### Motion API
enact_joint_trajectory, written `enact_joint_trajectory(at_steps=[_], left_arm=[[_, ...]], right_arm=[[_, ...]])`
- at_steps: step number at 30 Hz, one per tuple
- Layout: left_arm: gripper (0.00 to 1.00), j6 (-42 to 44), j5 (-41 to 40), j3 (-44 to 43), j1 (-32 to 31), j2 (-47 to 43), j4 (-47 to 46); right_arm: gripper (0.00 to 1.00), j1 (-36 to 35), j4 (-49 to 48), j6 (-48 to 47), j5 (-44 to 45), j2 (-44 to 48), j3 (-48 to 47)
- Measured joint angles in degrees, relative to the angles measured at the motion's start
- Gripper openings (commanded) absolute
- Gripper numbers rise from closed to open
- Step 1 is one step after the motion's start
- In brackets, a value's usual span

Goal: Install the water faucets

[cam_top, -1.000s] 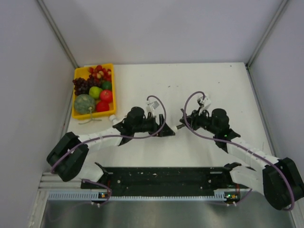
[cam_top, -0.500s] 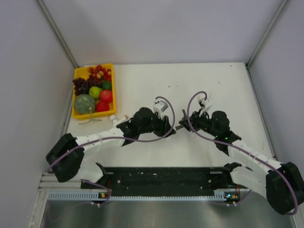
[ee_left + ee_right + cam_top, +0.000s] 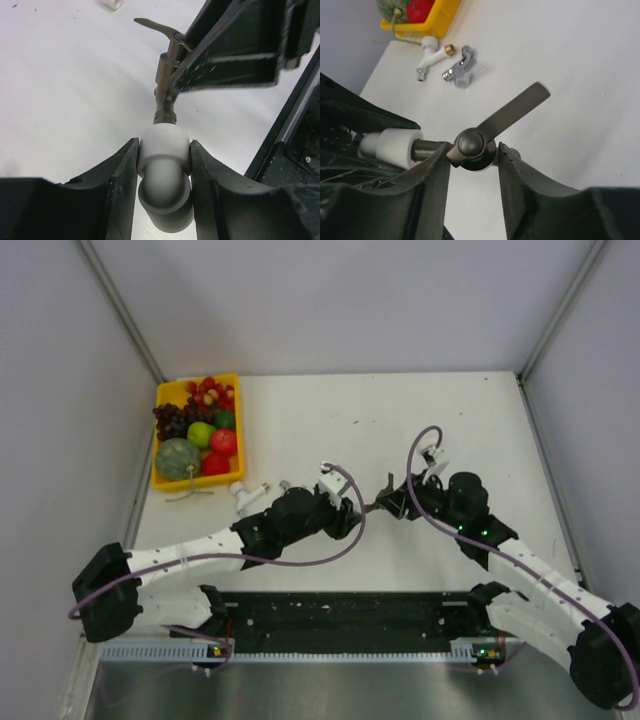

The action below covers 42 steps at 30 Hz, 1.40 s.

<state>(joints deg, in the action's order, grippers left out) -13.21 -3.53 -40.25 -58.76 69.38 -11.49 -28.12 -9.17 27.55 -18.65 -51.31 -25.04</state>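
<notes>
A dark grey faucet point(image 3: 470, 145) with a lever handle point(image 3: 515, 110) hangs above the table between both grippers. It is joined to a white elbow fitting point(image 3: 164, 150). My left gripper point(image 3: 164, 160) is shut on that fitting. My right gripper point(image 3: 472, 155) stands with a finger close on each side of the faucet's head; whether they press on it is unclear. From above, the left gripper point(image 3: 345, 512) and the right gripper point(image 3: 392, 502) meet at mid-table. A white-bodied faucet point(image 3: 430, 57) and a silvery faucet point(image 3: 461, 72) lie on the table to the left.
The yellow tray point(image 3: 160, 480) of toy fruit sits at the back left, just beyond the two loose faucets point(image 3: 262, 486). A black rail point(image 3: 340, 610) runs along the near edge between the arm bases. Grey walls close in both sides.
My left arm has turned beside the right gripper and shut on the white fitting. That move uncovered the two faucets lying on the table. The right gripper has shifted slightly.
</notes>
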Motion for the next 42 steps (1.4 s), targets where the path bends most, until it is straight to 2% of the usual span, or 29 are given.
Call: enact_joint_trajectory(at_steps=[3, 5, 9, 11, 16, 20, 25, 31, 34, 36, 40, 42], left_arm=[[0.0, 0.3, 1.8, 2.5, 2.2, -2.6, 0.3], [0.0, -0.5, 4.9, 5.1, 6.7, -4.5, 2.0], [0.0, -3.6, 11.2, 8.6, 17.3, -7.3, 4.2], [0.0, -4.9, 14.1, 8.7, 19.5, -8.4, 5.0], [0.0, -7.7, 27.2, 7.9, 19.9, -10.6, 5.2], [0.0, -9.3, 36.5, 6.1, 20.0, -11.5, 5.2], [0.0, -10.4, 45.4, 3.5, 20.1, -13.0, 5.0], [0.0, -11.0, 50.0, 2.7, 20.1, -14.0, 5.1], [0.0, -10.9, 50.8, 2.3, 20.1, -14.0, 5.2], [0.0, -10.9, 51.0, 1.7, 20.1, -14.0, 5.9], [0.0, -10.4, 50.5, 0.5, 20.0, -14.0, 7.0], [0.0, -9.7, 49.1, 0.4, 20.1, -14.0, 7.4]], right_arm=[[0.59, 2.3, 0.7, -0.5, -3.8, 1.6, -1.8], [0.68, 4.9, 0.4, -1.5, -7.0, 2.5, -3.2], [0.79, 6.8, 0.1, -5.4, -13.5, 3.7, -5.0], [0.83, 6.9, 0.7, -9.5, -18.0, 3.6, -5.9], [0.88, 6.9, 3.6, -22.9, -31.2, 3.6, -8.3], [0.88, 6.9, 11.7, -35.7, -38.6, 3.3, -12.2], [0.81, 6.9, 19.8, -47.0, -47.9, 0.4, -18.6], [0.75, 6.9, 25.0, -50.9, -56.0, -3.6, -20.0], [0.66, 6.8, 26.4, -51.5, -57.3, -4.3, -20.0], [0.56, 6.5, 26.7, -51.6, -57.5, -4.5, -20.0], [0.2, 6.0, 26.8, -51.4, -57.2, -5.3, -20.0], [0.13, 5.4, 26.8, -50.5, -56.2, -5.7, -20.0]])
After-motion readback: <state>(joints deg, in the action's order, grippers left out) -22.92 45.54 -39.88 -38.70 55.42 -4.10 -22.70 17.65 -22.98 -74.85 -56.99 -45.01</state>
